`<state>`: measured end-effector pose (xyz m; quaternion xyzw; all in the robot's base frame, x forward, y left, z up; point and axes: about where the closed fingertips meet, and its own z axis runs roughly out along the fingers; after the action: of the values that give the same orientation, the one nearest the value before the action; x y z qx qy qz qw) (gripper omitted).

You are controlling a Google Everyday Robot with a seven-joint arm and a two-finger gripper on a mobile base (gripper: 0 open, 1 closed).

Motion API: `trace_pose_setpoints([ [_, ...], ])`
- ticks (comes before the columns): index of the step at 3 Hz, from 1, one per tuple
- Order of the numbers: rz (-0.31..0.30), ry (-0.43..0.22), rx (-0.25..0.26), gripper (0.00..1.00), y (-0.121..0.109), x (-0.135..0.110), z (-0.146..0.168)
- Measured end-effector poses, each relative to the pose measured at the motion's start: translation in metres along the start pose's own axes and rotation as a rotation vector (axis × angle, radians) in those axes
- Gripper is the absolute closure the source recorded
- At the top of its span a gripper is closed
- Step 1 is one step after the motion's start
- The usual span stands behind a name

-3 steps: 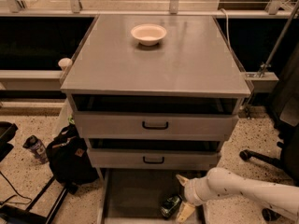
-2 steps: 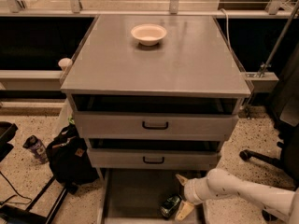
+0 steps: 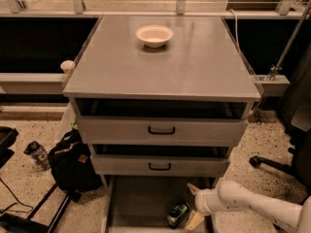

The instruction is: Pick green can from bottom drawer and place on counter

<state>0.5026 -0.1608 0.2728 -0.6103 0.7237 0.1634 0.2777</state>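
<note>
At the bottom edge of the frame, right of centre, we see the hand reaching in from the lower right on a smooth white arm whose far end the frame corner cuts off. Its two pale, wedge-shaped fingers stand spread apart and grip nothing. The green can lies on its side on the floor of the bottom drawer, towards its right side. It is dark and glossy, and sits just left of the lower finger. Whether the two touch we cannot tell. The drawer is pulled out, shallow and flat-floored, and its front part runs out of the frame.

Above it are two matte grey drawer fronts with slim black handles, each with a dark gap over it whose inside we cannot make out. The table on top is a broad, dull grey rectangle carrying a round white bowl towards its back. At lower left a soft black bag slumps on the speckled floor beside a bottle with a pale label too small to read.
</note>
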Motion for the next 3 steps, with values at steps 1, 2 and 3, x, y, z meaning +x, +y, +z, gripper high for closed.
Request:
trace_pose_setpoints([
  [1,0.008,0.003,-0.002,0.0,0.009,0.015,0.008],
  [2,0.012,-0.001,0.004,0.0,0.031,0.04,0.019],
  [3,0.018,-0.05,-0.015,0.0,0.05,0.06,0.051],
])
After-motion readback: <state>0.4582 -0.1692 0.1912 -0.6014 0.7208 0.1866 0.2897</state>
